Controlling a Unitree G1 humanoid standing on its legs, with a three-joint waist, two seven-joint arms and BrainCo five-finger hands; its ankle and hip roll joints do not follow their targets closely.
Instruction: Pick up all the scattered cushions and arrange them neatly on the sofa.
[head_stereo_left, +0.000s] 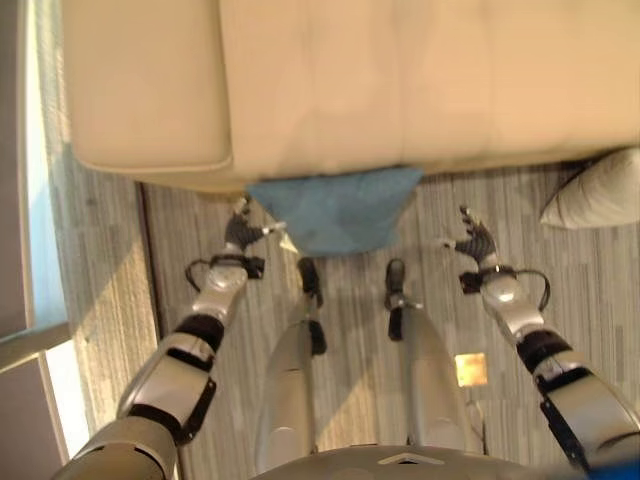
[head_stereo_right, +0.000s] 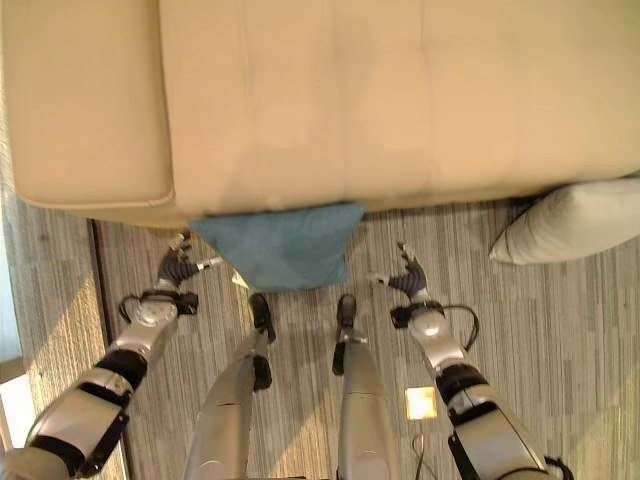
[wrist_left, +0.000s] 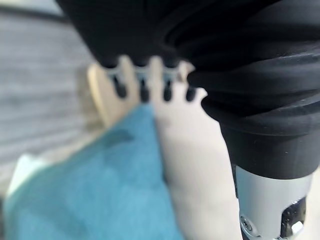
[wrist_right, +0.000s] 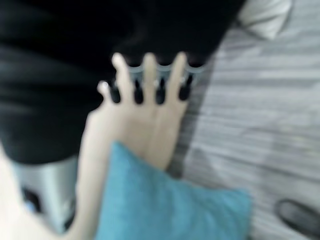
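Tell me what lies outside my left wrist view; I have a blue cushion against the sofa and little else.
Observer: A second cushion, the light grey cushion, lies on the floor to the robot's right, by the sofa front.
Operator: Report the right hand.
Observer: The right hand hovers open to the right of the blue cushion, apart from it.

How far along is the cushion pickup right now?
Nothing is placed yet. The blue cushion leans on the floor against the sofa, with the left hand and right hand open on either side, not gripping. The grey cushion lies on the floor, untouched.
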